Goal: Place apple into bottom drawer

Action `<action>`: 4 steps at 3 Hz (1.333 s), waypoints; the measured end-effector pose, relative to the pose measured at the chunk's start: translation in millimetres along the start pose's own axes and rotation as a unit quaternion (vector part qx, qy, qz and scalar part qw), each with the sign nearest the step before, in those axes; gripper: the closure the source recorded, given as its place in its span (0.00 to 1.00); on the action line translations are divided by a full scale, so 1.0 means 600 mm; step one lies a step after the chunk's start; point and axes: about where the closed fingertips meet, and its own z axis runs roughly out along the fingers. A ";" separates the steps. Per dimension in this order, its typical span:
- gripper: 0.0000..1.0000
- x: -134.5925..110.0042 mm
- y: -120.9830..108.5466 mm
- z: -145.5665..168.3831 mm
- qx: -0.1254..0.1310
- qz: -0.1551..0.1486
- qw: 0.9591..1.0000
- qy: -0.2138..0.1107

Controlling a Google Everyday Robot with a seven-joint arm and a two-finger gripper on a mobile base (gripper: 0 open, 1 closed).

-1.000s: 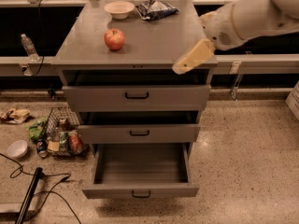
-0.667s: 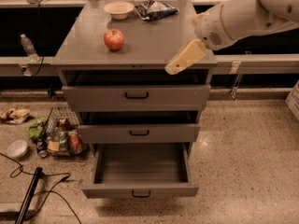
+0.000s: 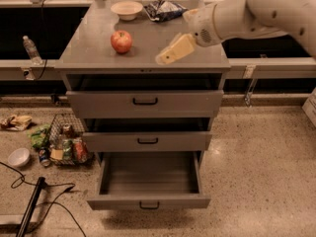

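Note:
A small red apple (image 3: 121,41) with yellowish patches sits on the grey cabinet top (image 3: 98,53), left of centre. My gripper (image 3: 165,57) hangs over the cabinet top, to the right of the apple and apart from it, its cream fingers pointing down-left. The white arm reaches in from the upper right. The bottom drawer (image 3: 148,201) is pulled far out and its deep box holds nothing. The two drawers above it stand slightly open.
A white bowl (image 3: 127,9) and a dark snack bag (image 3: 164,9) lie at the back of the cabinet top. A wire basket (image 3: 66,143) of cans, litter, a small bowl and a black cable lie on the floor at left. A water bottle (image 3: 30,48) stands on a ledge.
My gripper has moved left, from beyond the cabinet's right front corner to over its top, closer to the apple. The apple has not moved.

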 end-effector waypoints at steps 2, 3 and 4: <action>0.00 -0.029 -0.049 0.161 -0.020 0.031 0.997 -0.063; 0.00 -0.037 -0.054 0.209 -0.018 0.040 0.996 -0.074; 0.00 -0.033 -0.087 0.272 0.002 0.048 0.996 -0.069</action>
